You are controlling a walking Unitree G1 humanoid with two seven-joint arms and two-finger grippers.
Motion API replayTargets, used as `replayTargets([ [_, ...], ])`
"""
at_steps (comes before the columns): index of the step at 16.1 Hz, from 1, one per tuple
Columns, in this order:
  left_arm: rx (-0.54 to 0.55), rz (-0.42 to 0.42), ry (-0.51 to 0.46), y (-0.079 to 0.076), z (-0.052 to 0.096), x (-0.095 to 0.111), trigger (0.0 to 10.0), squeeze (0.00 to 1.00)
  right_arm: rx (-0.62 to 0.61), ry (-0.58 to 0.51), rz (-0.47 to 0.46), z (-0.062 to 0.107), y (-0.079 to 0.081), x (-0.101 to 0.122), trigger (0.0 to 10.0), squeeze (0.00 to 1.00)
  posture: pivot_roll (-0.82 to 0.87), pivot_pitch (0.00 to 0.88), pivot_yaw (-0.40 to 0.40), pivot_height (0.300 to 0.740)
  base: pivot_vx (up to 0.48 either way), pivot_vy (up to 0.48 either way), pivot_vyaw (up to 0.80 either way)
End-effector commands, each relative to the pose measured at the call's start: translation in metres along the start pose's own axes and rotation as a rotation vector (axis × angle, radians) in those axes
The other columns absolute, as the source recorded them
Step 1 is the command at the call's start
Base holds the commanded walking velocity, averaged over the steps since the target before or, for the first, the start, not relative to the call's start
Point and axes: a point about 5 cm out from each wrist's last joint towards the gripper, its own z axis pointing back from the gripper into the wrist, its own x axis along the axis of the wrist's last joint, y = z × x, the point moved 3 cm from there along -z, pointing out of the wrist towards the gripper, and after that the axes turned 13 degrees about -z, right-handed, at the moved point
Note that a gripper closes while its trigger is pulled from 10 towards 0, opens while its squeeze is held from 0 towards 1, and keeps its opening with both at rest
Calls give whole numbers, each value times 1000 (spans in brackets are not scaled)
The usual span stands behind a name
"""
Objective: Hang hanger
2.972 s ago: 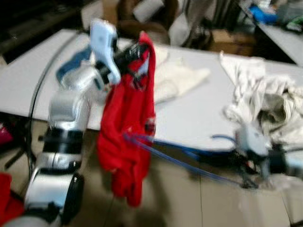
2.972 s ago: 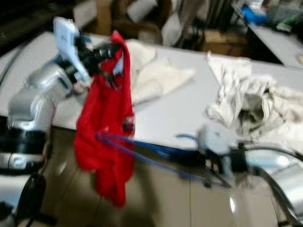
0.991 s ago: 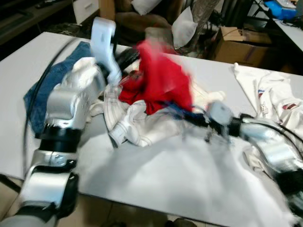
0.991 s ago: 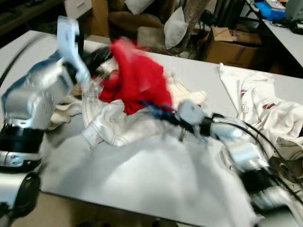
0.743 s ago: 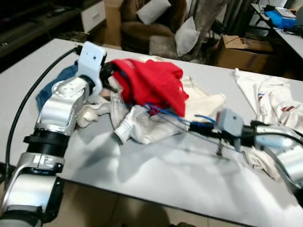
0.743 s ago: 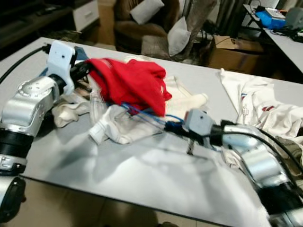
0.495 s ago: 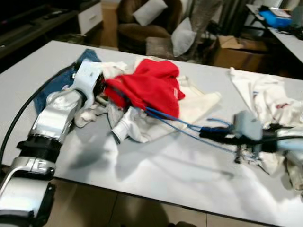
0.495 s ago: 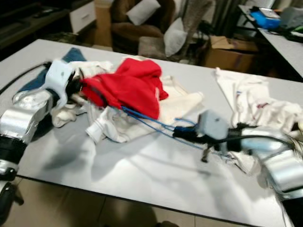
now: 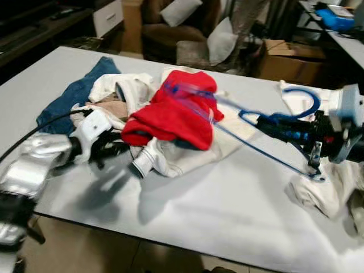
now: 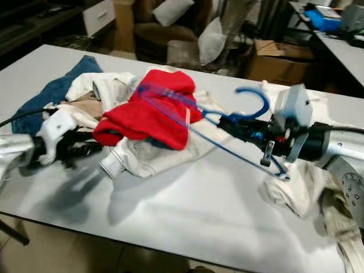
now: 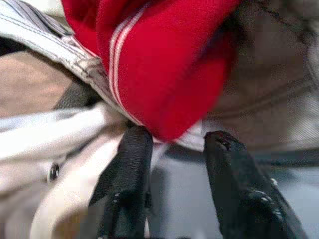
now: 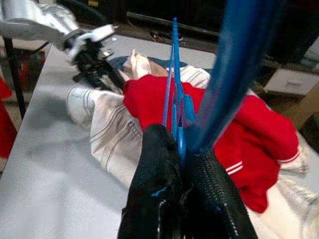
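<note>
Little risk lay in the blue hanger (image 10: 227,128): the right claw (image 12: 180,164), at three o'clock over the table (image 10: 187,216), pinched it shut, its far end above the red garment (image 10: 151,108). Lifting would not drag the pile. The left claw (image 11: 172,164), at nine o'clock, gaped empty.
</note>
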Motion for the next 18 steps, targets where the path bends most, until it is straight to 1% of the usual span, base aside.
replayTargets([
  [1,-19,47,-119,-2,13,19,10000,1000,-25,-57,3,1,3,7,10000,0,-98,0,-51,740,0,0,0],
  [2,-14,102,-208,-2,27,31,10000,1000,-63,-95,-11,-3,4,6,10000,0,-94,0,-54,740,0,0,0],
  [3,16,143,-279,1,41,41,10000,1000,-118,-139,-20,-9,2,6,10000,0,-95,0,-53,740,0,0,0],
  [4,29,158,-306,3,45,46,10000,1000,-142,-160,-16,-11,1,7,10000,0,-95,0,-53,740,0,0,0],
  [5,80,233,-418,8,56,57,10000,1000,-231,-196,-44,-18,-6,4,10000,0,-92,0,-45,740,0,0,0],
  [6,128,280,-500,13,62,66,10000,1000,-340,-221,-81,-23,-14,1,10000,0,-90,0,-49,740,0,0,0],
  [7,263,292,-566,24,62,77,10000,1000,-441,-248,-170,-28,-23,-4,10000,0,-91,0,-54,740,0,0,0],
  [8,440,322,-595,39,61,82,10000,1000,-518,-243,-201,-30,-28,-11,10000,0,-89,0,-59,740,0,0,0],
  [9,502,313,-586,42,60,84,10000,1000,-550,-235,-197,-33,-27,-15,10000,0,-88,0,-65,740,0,0,0],
  [10,549,320,-560,35,52,90,10000,1000,-619,-258,-227,-40,-23,-19,10000,0,-92,0,-67,740,0,0,0],
  [11,551,335,-577,31,47,97,10000,1000,-662,-277,-212,-42,-22,-19,10000,0,-105,0,-57,740,0,0,0],
  [12,555,332,-576,25,41,103,10000,1000,-734,-295,-190,-42,-23,-19,10000,0,-105,0,-57,740,0,0,0],
  [13,555,332,-576,25,41,103,10000,1000,-734,-295,-190,-42,-23,-19,10000,0,-105,0,-57,740,0,0,0],
  [14,517,349,-539,6,12,109,10000,749,-766,-331,-233,-45,-19,-18,10000,0,-113,0,-58,740,0,0,0],
  [15,506,347,-531,2,6,110,10000,749,-771,-341,-243,-45,-19,-18,10000,0,-113,0,-58,740,0,0,0],
  [16,519,338,-492,-10,-8,107,10000,0,-797,-342,-231,-47,-16,-20,10000,0,-122,0,-53,740,0,0,0],
  [17,558,395,-445,-20,-22,97,10000,0,-828,-351,-237,-48,-13,-23,10000,0,-126,0,-50,740,0,0,0],
  [18,568,409,-419,-25,-26,92,10000,0,-848,-344,-265,-49,-10,-30,10000,0,-132,0,-47,740,0,0,0],
])
